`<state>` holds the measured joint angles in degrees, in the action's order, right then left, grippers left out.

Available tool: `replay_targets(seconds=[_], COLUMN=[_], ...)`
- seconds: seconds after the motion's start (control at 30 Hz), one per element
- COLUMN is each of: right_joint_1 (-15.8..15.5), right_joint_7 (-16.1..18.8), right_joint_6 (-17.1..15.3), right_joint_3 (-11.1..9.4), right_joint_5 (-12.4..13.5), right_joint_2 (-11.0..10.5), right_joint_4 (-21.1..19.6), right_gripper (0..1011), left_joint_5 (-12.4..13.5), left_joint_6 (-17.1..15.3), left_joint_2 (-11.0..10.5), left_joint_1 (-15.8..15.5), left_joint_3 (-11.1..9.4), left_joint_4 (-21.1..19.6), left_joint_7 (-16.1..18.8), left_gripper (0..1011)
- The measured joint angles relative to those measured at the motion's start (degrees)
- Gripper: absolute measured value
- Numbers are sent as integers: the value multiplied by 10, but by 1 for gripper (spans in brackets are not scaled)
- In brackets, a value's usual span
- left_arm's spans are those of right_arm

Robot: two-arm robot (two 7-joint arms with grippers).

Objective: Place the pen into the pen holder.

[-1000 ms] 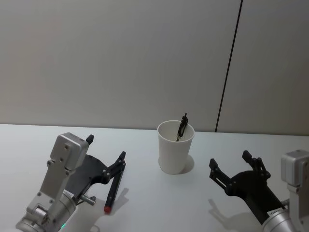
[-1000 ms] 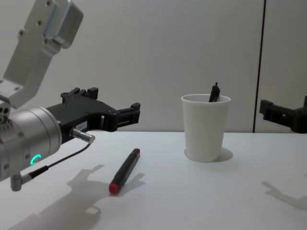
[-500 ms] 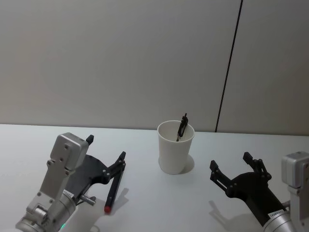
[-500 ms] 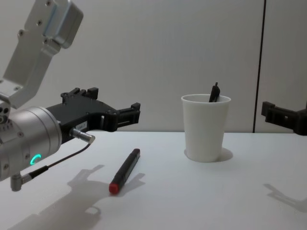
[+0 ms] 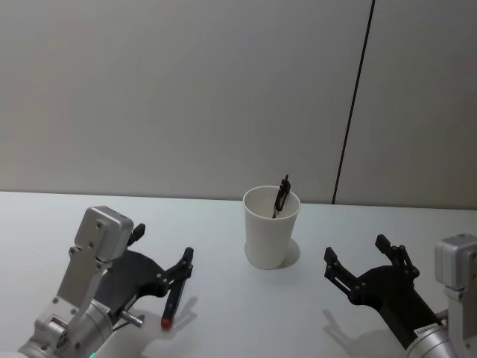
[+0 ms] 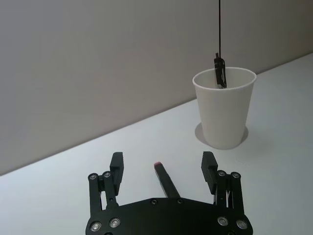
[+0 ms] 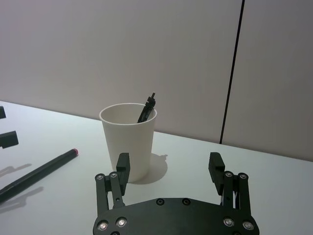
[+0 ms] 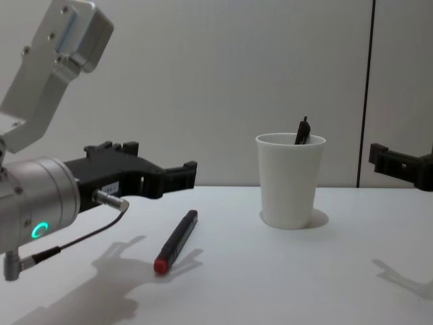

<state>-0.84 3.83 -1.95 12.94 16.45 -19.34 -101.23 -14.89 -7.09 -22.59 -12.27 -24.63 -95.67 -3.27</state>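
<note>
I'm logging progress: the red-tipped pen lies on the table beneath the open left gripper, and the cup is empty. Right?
No: the cup is not empty. The head view shows a dark pen standing in it, leaning on the rim. The red-tipped pen does lie on the table beneath the open left gripper.

Looks like a robotics lab or test room, definitely not a home. Plain white table (image 5: pixel 246 313) set in front of bare grey wall panels (image 5: pixel 186 89), with a thin dark seam (image 5: pixel 354 97) running down between two of them. Two metal robot arms over the tabletop, ending in a black left gripper (image 5: pixel 162 246) and right gripper (image 5: pixel 355 250), plus a green status light (image 8: pixel 39 231) on the left one. Pretty staged props too: a paper-cup pen holder (image 5: pixel 270 239) and a red-tipped pen (image 5: pixel 174 294) lying flat on the table.
</note>
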Motion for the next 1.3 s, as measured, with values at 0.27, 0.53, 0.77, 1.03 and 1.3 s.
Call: replay_targets(seconds=[0.27, 0.53, 0.77, 1.03, 1.3], right_joint_1=[0, 0, 0, 0, 0], right_joint_7=[0, 0, 0, 0, 0], right_joint_6=[0, 0, 0, 0, 0], right_joint_3=[0, 0, 0, 0, 0], right_joint_5=[0, 0, 0, 0, 0], right_joint_2=[0, 0, 0, 0, 0], right_joint_4=[0, 0, 0, 0, 0], right_gripper=[1001, 1001, 1001, 1001, 1001], left_joint_5=[-26, -44, -53, -62, -69], left_joint_6=[-49, -90, -122, -159, -187], left_joint_2=[-3, -1, 2, 7, 12], left_joint_1=[14, 18, 13, 4, -6], left_joint_3=[8, 11, 11, 11, 13], left_joint_4=[-16, -22, -19, -12, -2], left_joint_7=[-14, -27, -37, -47, -53], left_gripper=[1002, 1002, 1002, 1002, 1002])
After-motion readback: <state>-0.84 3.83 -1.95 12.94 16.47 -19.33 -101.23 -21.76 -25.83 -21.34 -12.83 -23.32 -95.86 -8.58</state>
